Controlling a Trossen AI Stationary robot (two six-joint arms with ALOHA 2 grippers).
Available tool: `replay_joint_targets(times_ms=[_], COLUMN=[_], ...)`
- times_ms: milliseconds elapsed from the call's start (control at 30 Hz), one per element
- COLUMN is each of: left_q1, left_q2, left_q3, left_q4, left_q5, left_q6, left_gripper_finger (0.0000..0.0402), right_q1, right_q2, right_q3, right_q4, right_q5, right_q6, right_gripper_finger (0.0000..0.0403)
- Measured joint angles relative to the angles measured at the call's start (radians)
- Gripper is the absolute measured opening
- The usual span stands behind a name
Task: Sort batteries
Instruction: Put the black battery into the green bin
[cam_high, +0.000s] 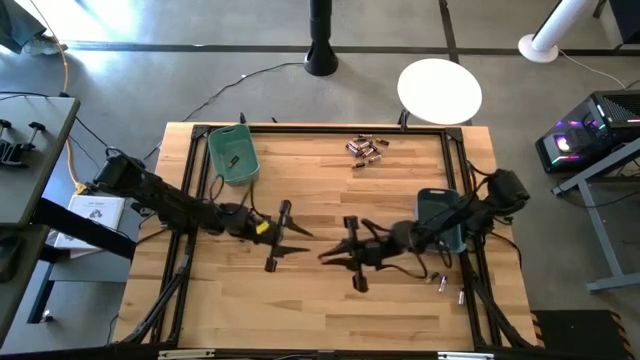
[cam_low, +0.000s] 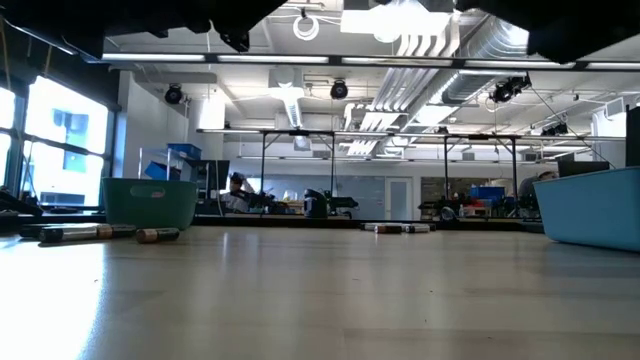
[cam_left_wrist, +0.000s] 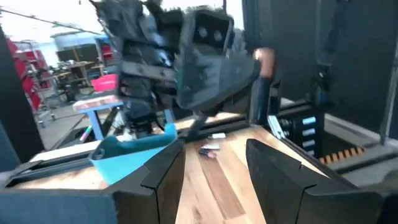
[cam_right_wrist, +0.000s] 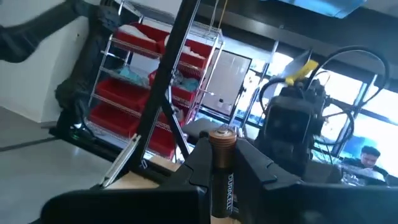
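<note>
One battery (cam_right_wrist: 222, 167) clamped upright in right end effector (cam_right_wrist: 222, 186), two bins (cam_high: 232, 155).

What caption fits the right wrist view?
Right gripper jaws shut on a copper-topped battery, left arm beyond.

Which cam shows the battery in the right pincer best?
Right wrist view: the battery stands upright between the right pincer's fingers, copper top and label readable. The high view shows only the pincer over mid-table, battery too small to make out. The left wrist view shows it blurred; the low view doesn't show it.
</note>
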Motion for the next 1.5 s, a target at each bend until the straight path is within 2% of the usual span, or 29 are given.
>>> replay_joint_targets(times_ms=[267, 533, 667, 833, 1100, 1300, 1500], left_q1=[-0.003, -0.002, -0.004, -0.004, -0.004, -0.004, -0.001], left_q2=[0.113, 0.110, 0.108, 0.108, 0.108, 0.108, 0.108], left_q3=[0.065, 0.072, 0.074, 0.074, 0.074, 0.074, 0.074], left_q4=[0.002, -0.019, -0.026, -0.027, -0.012, -0.013, -0.016], left_q5=[0.001, 0.013, 0.022, 0.029, 0.032, 0.032, 0.030], left_q6=[-0.057, -0.059, -0.061, -0.061, -0.061, -0.059, -0.030], left_gripper_finger=[0.0172, 0.0179, 0.0179, 0.0179, 0.0178, 0.0144, 0.0064], right_q1=[0.024, 0.070, 0.076, 0.077, 0.064, 0.064, 0.064], right_q2=[0.036, 0.035, 0.035, 0.035, 0.035, 0.035, 0.035], right_q3=[0.106, 0.118, 0.117, 0.117, 0.116, 0.116, 0.116], right_q4=[-0.158, -0.186, -0.160, -0.169, -0.242, -0.240, -0.242], right_q5=[0.140, 0.314, 0.327, 0.406, 0.395, 0.392, 0.391], right_q6=[-0.005, -0.048, -0.076, -0.074, 0.004, 0.004, 0.008], right_gripper_finger=[0.0019, 0.0019, 0.0019, 0.0019, 0.0019, 0.0019, 0.0019])
